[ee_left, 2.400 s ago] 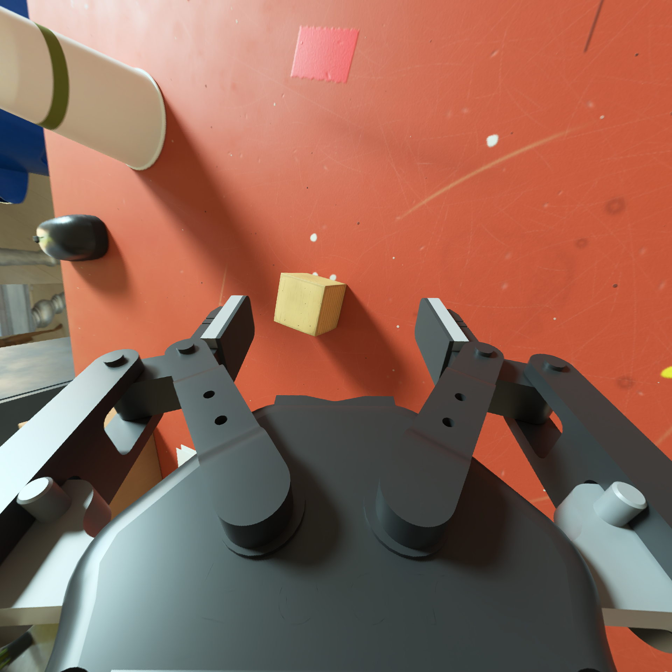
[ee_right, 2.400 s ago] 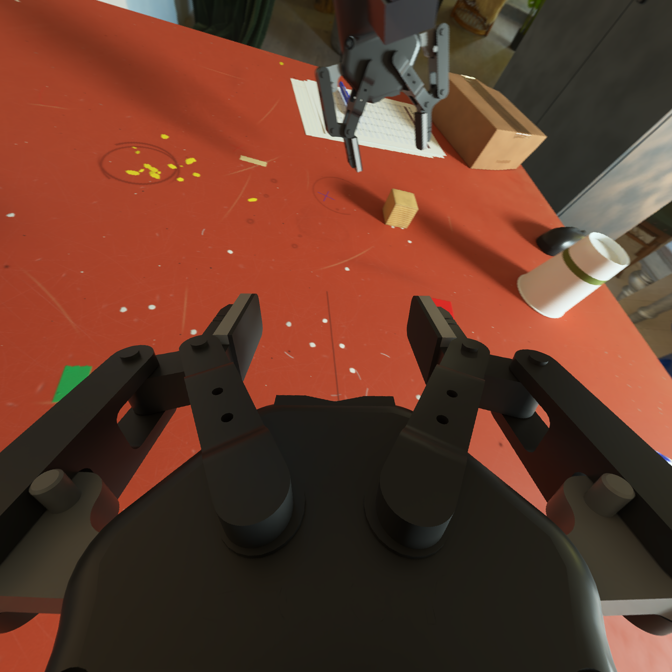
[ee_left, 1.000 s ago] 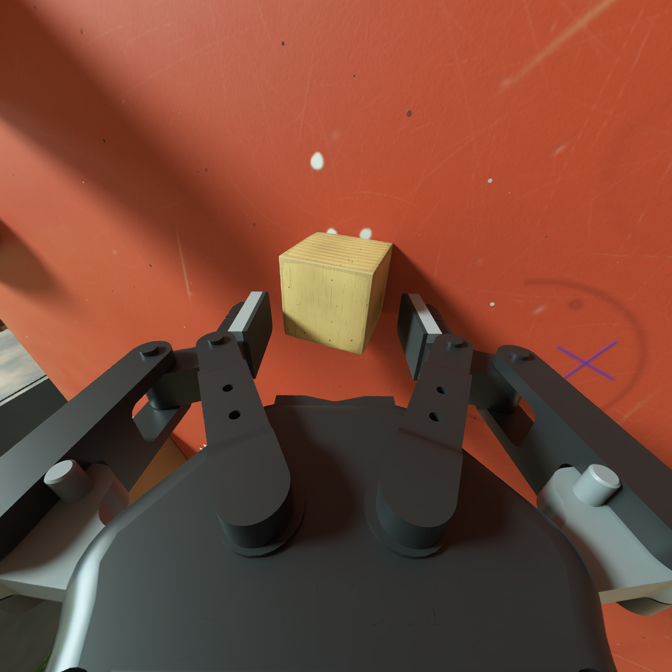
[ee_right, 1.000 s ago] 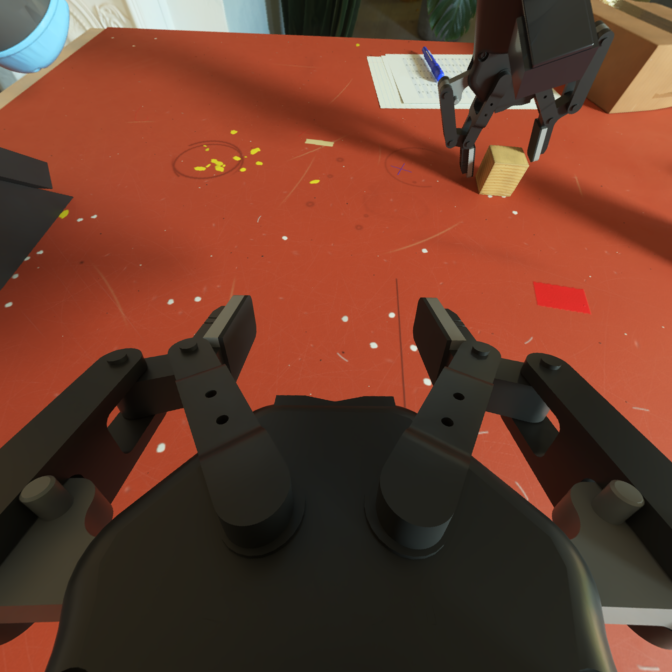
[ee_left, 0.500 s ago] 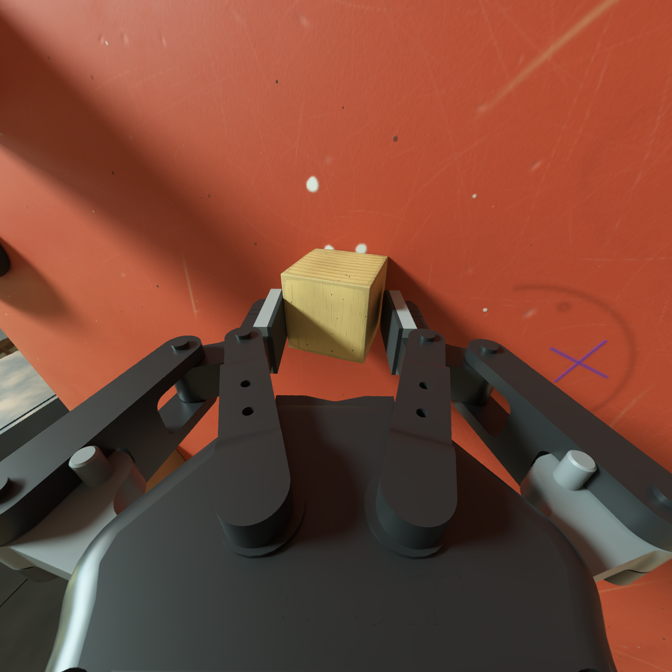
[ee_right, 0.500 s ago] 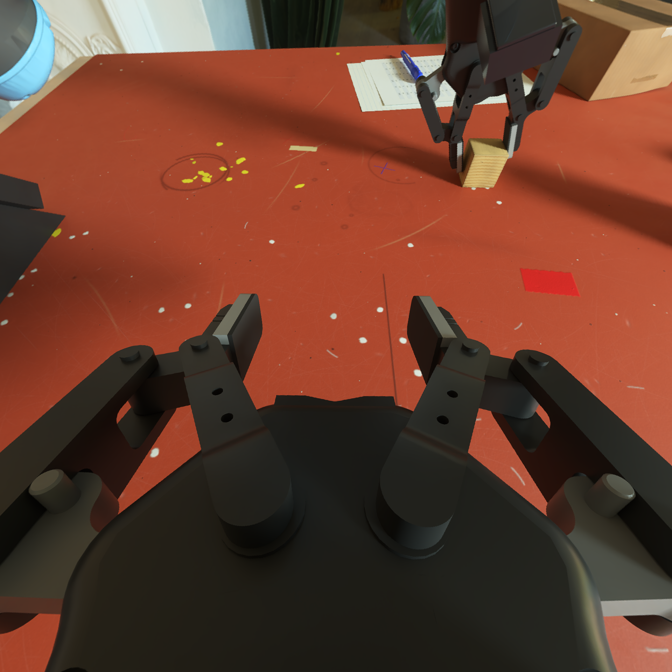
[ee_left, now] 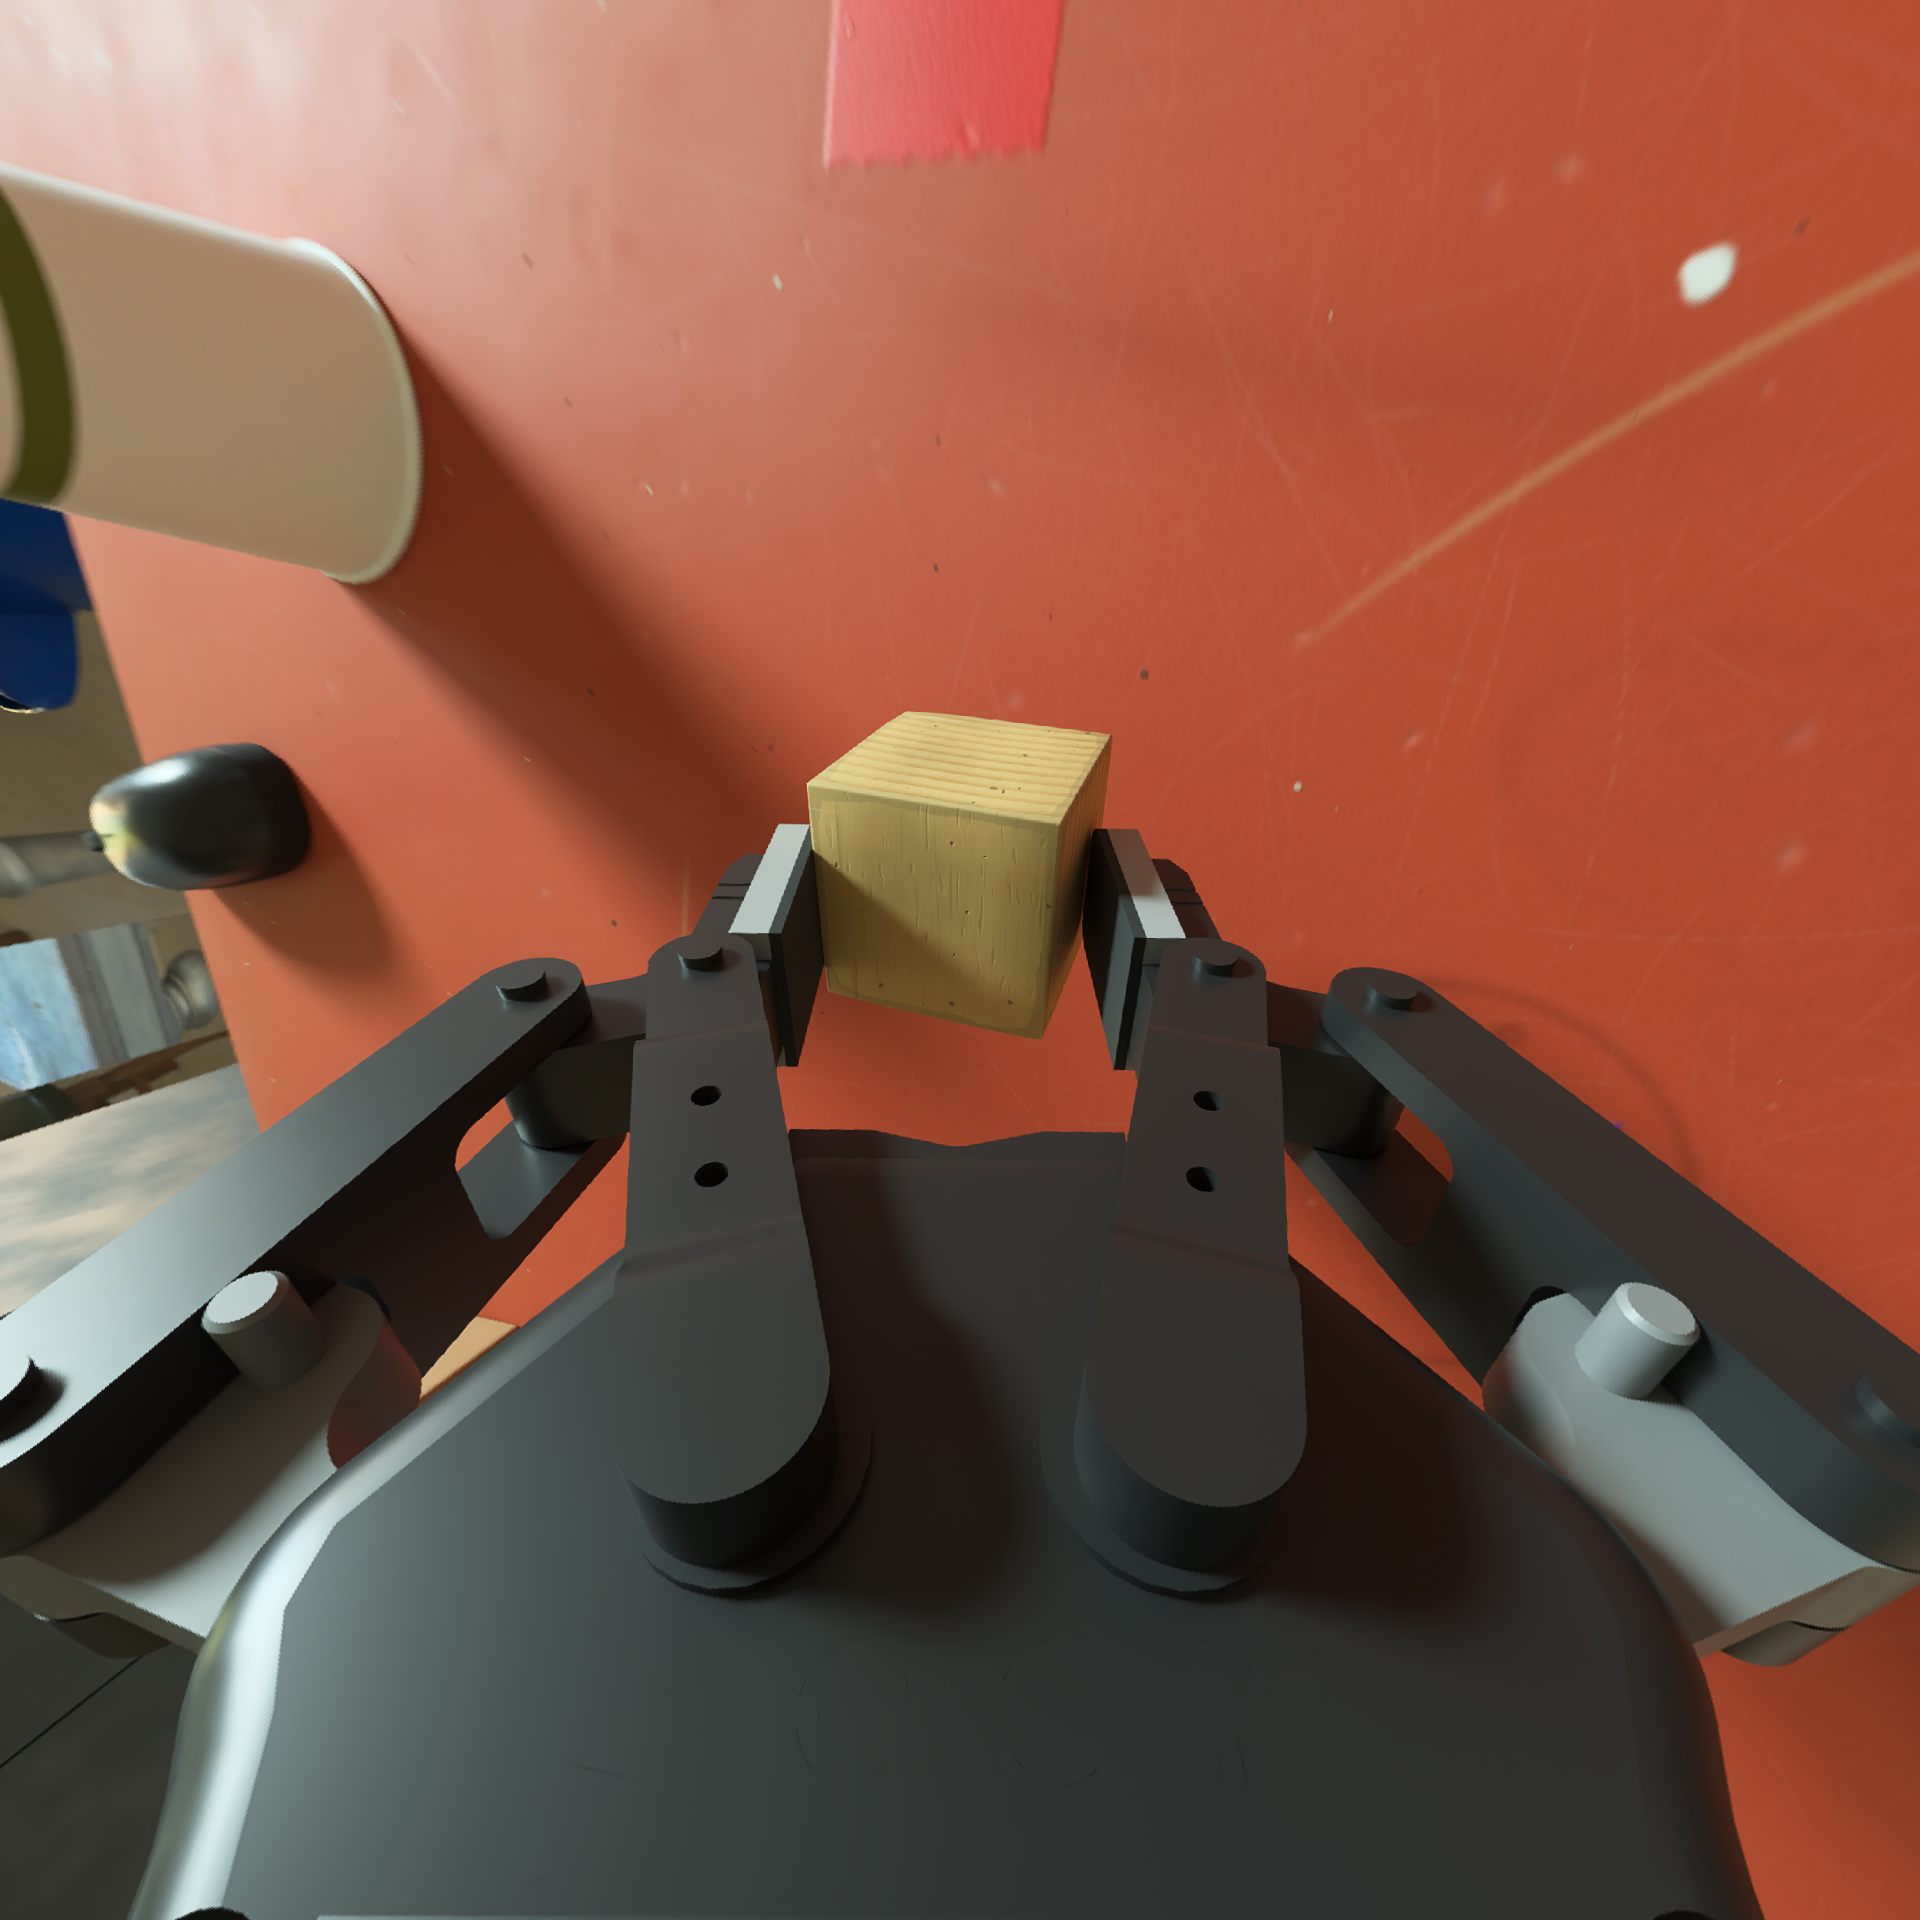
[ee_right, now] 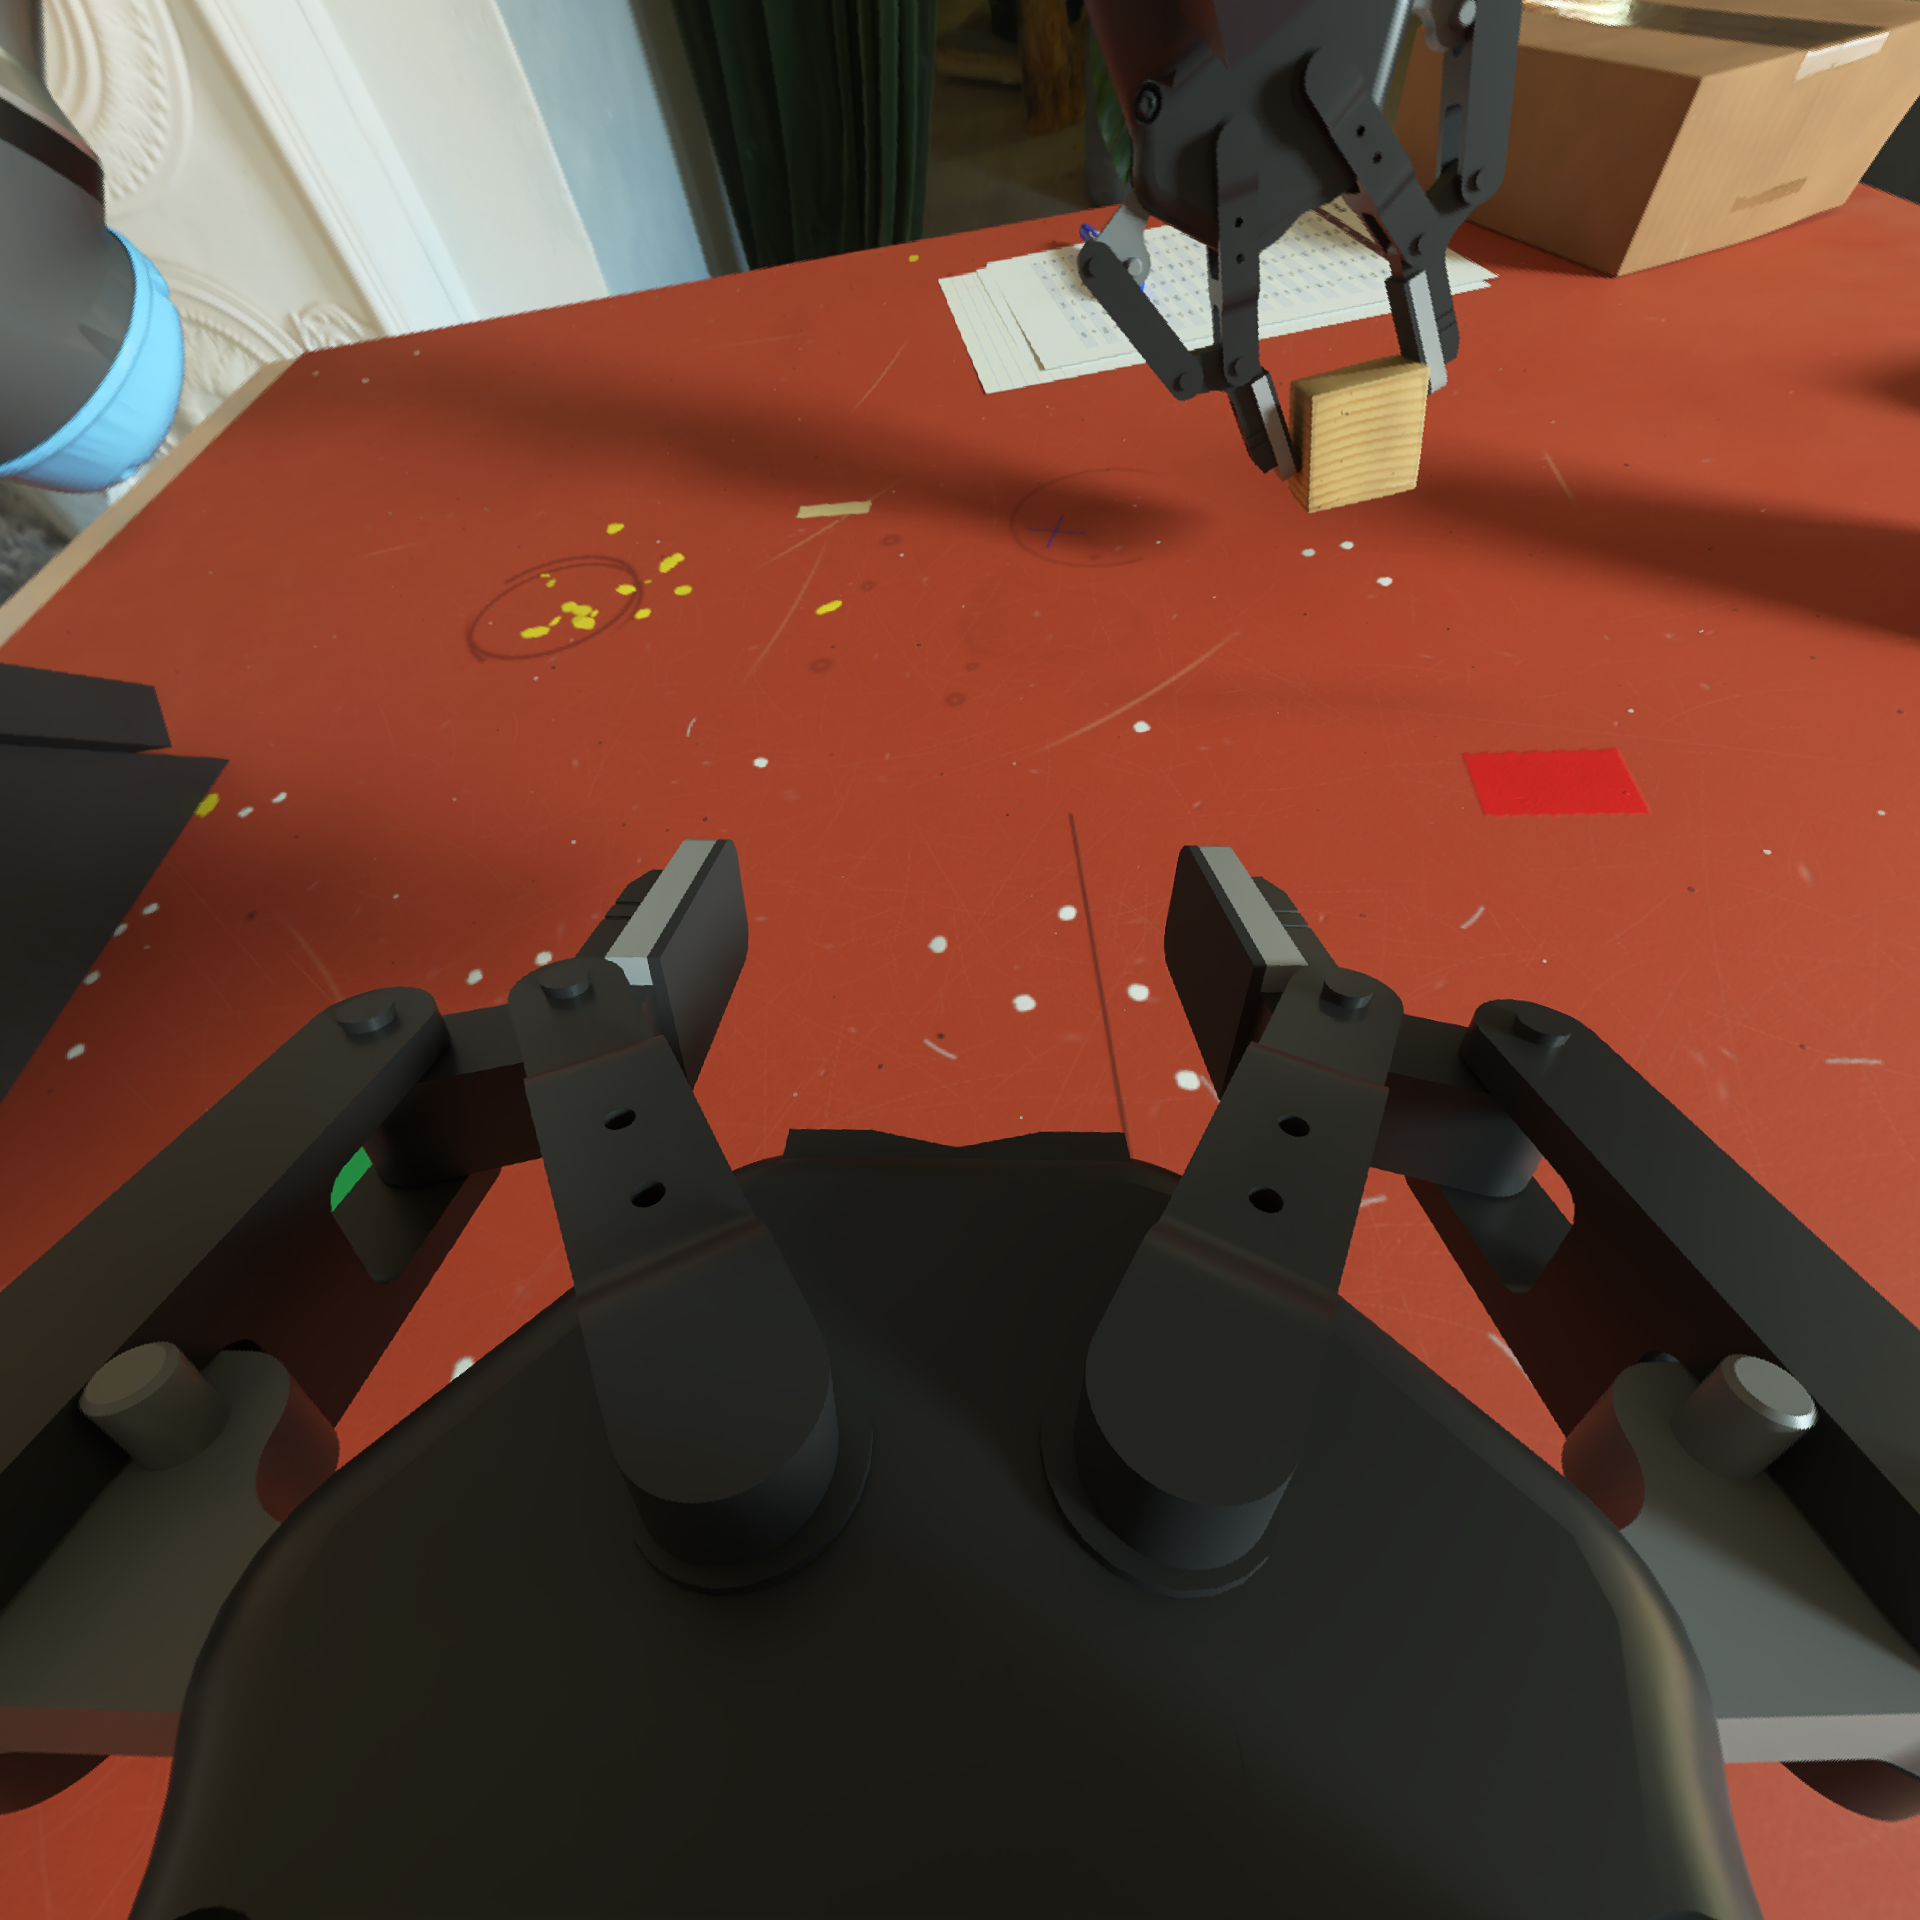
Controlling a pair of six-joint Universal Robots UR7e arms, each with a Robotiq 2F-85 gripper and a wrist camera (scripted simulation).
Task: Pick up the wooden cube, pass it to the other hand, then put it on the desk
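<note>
left gripper (ee_left: 951,914) clamped on wooden cube (ee_left: 951,868), pads flat on both sides, cube held off the red desk (ee_left: 1351,468). right gripper (ee_right: 956,935) spread wide & empty, well apart from it. pickup looks done; handover + set-down left.

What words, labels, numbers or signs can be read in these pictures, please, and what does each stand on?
Paper sheets: rows of print, too small to read.
Cardboard box: faint marking, too blurred to read.
Desk: a purple cross in a ring, no words.
</note>
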